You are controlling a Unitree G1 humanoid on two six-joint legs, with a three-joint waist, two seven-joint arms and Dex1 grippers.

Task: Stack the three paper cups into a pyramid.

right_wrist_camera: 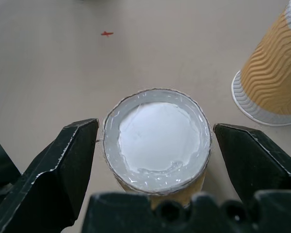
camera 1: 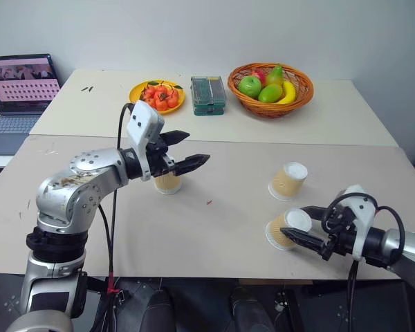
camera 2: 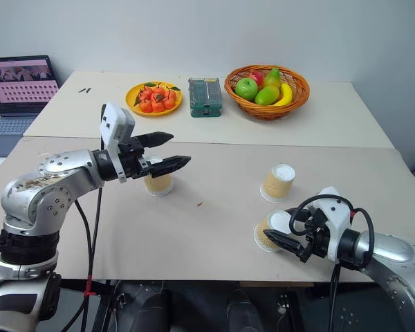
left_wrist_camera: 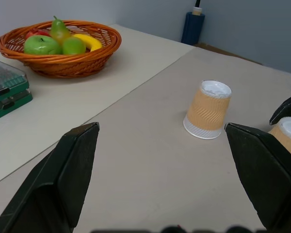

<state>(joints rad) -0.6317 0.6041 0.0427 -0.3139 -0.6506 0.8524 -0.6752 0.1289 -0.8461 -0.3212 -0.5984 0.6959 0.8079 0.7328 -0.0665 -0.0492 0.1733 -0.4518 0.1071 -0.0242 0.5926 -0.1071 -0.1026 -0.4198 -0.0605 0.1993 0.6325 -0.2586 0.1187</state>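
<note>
Three paper cups stand upside down on the desk (camera 1: 214, 228), white bases up, none stacked. The nearest cup (camera 1: 288, 229) sits between the spread fingers of the right tool (camera 1: 306, 228), which is open around it with gaps on both sides. A second cup (camera 1: 288, 181) stands just behind it. The third cup (camera 1: 168, 182) is well apart to the left, beneath the left tool (camera 1: 187, 150), which hangs open and empty above it. At the desk's far side are a fruit basket (camera 1: 270, 88), a green box (camera 1: 208, 95) and a yellow plate (camera 1: 157, 95).
</note>
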